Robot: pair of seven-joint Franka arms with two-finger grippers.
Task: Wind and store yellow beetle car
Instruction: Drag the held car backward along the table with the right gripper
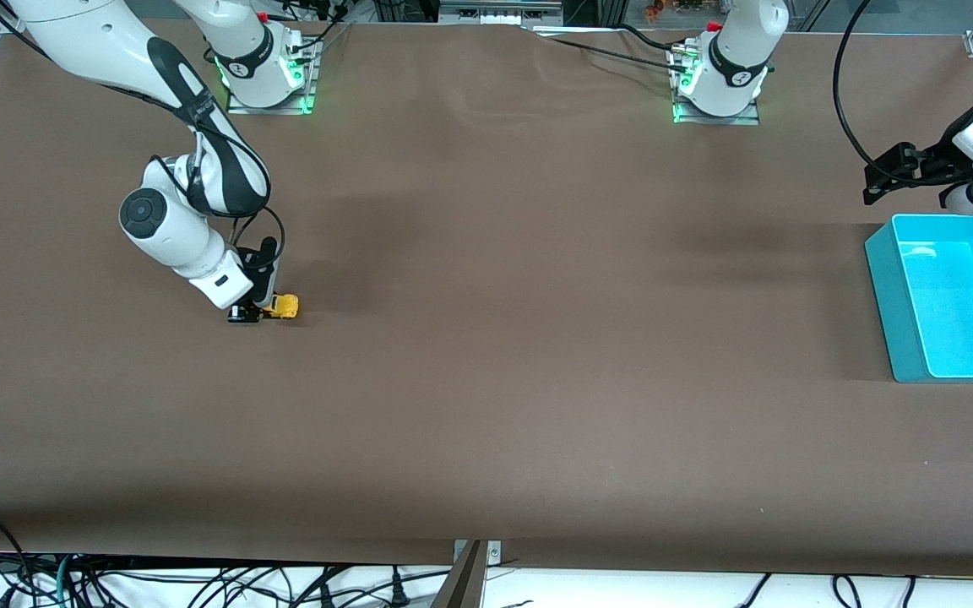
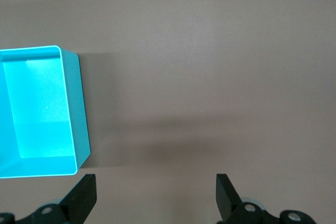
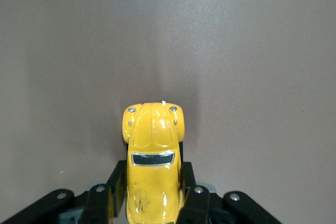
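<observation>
The yellow beetle car (image 1: 284,306) sits on the brown table toward the right arm's end. My right gripper (image 1: 260,312) is down at the table and shut on it. In the right wrist view the car (image 3: 153,156) lies between the two black fingers (image 3: 116,184), which press on both its sides, and its rounded end points away from the wrist. My left gripper (image 1: 879,184) waits open and empty in the air toward the left arm's end, beside the cyan bin (image 1: 883,279). In the left wrist view its fingers (image 2: 84,195) stand wide apart over bare table.
The cyan bin is empty and stands at the table's edge toward the left arm's end; it also shows in the left wrist view (image 2: 76,108). Brown table cloth (image 1: 537,338) lies between the car and the bin. Cables hang along the table's near edge.
</observation>
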